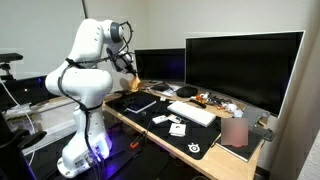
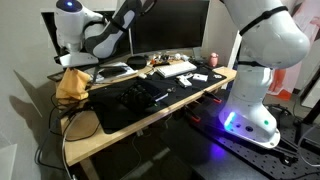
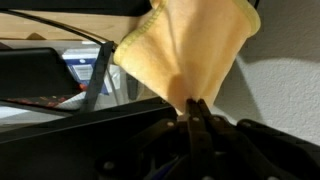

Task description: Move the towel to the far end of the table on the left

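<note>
Both exterior views face the bench point(image 2: 85, 148) from opposite ends, mid-distance; wrist view hugs the claw point(image 3: 193, 108), towel point(image 3: 190, 50) at 12 o'clock.

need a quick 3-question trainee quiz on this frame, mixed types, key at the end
1. True or false: in the wrist view, the gripper is shut on the towel.
2. Multiple choice: the light at the robot's base glows A) red, B) blue-purple, C) green.
3. Fill in: the keyboard on the desk is ___ in colour.

Key: 1 true; 2 B; 3 white.
</note>
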